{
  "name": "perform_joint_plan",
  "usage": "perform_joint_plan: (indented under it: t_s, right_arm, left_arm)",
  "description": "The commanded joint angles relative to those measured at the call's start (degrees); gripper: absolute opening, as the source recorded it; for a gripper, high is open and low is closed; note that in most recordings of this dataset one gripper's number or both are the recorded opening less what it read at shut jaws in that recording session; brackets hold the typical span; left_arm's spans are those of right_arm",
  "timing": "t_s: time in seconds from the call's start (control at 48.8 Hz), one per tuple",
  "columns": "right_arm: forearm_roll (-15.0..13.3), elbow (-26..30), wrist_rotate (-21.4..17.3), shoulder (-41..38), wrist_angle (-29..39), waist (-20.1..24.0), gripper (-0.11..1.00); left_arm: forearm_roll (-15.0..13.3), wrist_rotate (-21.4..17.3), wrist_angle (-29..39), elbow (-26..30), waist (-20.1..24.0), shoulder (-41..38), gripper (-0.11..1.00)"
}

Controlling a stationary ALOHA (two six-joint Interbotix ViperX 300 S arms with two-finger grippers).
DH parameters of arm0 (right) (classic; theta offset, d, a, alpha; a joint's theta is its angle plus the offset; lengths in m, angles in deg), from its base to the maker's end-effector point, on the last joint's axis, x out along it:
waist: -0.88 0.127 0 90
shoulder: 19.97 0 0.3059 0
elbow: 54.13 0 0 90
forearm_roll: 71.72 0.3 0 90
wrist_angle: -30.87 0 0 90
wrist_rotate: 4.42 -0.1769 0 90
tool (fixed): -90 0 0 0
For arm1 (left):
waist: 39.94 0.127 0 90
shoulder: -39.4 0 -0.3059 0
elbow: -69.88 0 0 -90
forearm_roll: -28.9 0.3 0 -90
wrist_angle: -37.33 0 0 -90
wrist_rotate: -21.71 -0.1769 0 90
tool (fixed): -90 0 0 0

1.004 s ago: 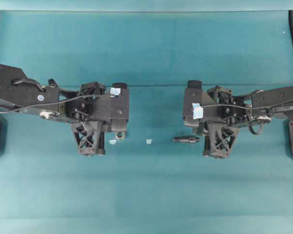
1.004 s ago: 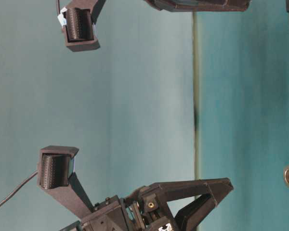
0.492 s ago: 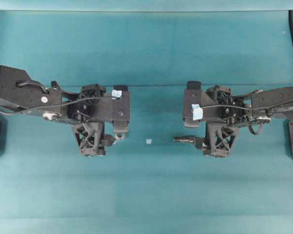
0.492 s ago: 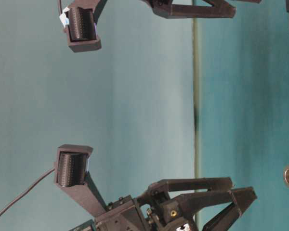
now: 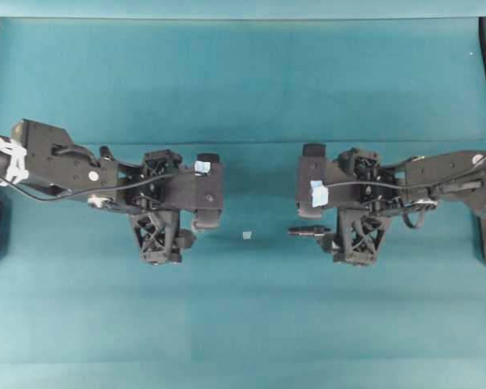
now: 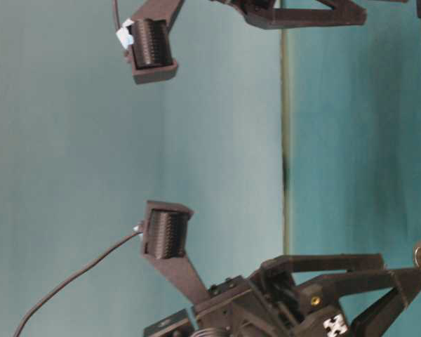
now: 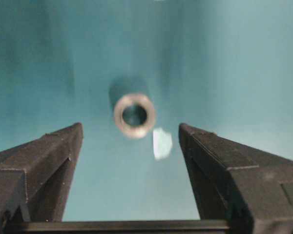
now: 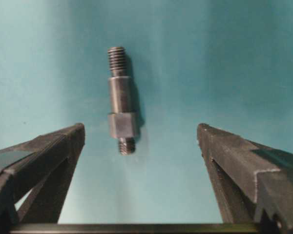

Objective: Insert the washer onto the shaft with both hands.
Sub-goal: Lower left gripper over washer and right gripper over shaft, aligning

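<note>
One camera looks straight down on the teal surface [image 5: 243, 324] from high above. A second sits at surface level, its picture turned sideways. Each wrist camera looks closely forward between its own jaws: left at the washer [image 7: 134, 115], right at the shaft [image 8: 121, 99].

The table [image 5: 243, 81] beneath me is covered in plain teal. On it lies my washer [image 7: 134, 115], hole facing up, with a pale scrap [image 7: 161, 143] just beside it. My shaft [image 8: 121, 100] lies flat, well apart from the washer. Another pale scrap [image 5: 246, 236] sits between them.
</note>
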Motion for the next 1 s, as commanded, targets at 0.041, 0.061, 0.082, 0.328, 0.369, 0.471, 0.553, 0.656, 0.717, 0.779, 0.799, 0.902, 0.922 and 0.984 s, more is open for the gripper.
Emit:
perform_joint_plan:
  t_s: [0.041,0.061,0.082,0.328,0.369,0.471,0.553,0.656,0.717,0.779,0.799,0.902,0.922,0.984]
  right_arm:
    - [-0.09,0.26,0.0,-0.62,-1.32,0.79,0.8]
    - [-0.18,0.26,0.0,-0.79,-1.41,0.88,0.8]
    - [-0.18,0.26,-0.09,-0.88,-1.49,0.97,0.8]
    - [-0.18,0.26,-0.09,-2.64,-2.2,1.23,0.8]
    - [-0.09,0.26,-0.09,-2.81,-2.2,1.23,0.8]
    - [-0.18,0.26,0.0,-2.99,-2.2,1.32,0.8]
    - [-0.09,0.26,0.0,-2.99,-2.2,1.32,0.8]
    - [-0.09,0.26,0.0,-3.16,-2.2,1.32,0.8]
    - [-0.18,0.26,-0.09,-3.25,-2.2,1.32,0.8]
    - [-0.18,0.26,-0.09,-3.25,-2.2,1.32,0.8]
    - [-0.18,0.26,-0.09,-3.34,-2.2,1.32,0.8]
    - [-0.09,0.26,-0.09,-3.34,-2.2,1.32,0.8]
    - [-0.09,0.26,-0.09,-3.34,-2.2,1.32,0.8]
    - [-0.09,0.26,-0.09,-3.34,-2.2,1.32,0.8]
  left_arm:
    - [0.09,0.0,-1.14,0.79,0.0,-0.26,0.82]
    - [0.18,-0.09,-1.14,0.79,0.09,-0.44,0.82]
    - [0.18,0.0,-1.14,0.79,0.0,-0.53,0.82]
    - [0.09,0.09,-1.76,0.79,0.0,-1.41,0.82]
    - [0.09,0.09,-2.02,0.79,0.0,-1.58,0.82]
    - [0.09,0.18,-2.55,0.7,0.09,-1.85,0.82]
    - [0.09,0.26,-2.72,0.7,0.0,-2.2,0.82]
    - [0.09,0.35,-2.99,0.7,0.09,-2.64,0.81]
    - [0.18,0.35,-3.34,0.53,0.0,-2.9,0.81]
    - [0.18,0.35,-3.69,0.44,0.0,-3.08,0.81]
    - [0.09,0.35,-3.78,0.35,0.0,-3.16,0.81]
    - [0.09,0.35,-4.31,0.26,0.09,-3.52,0.81]
    - [0.18,0.35,-4.39,0.26,0.09,-3.52,0.81]
    - [0.09,0.35,-4.75,0.18,0.09,-3.6,0.81]
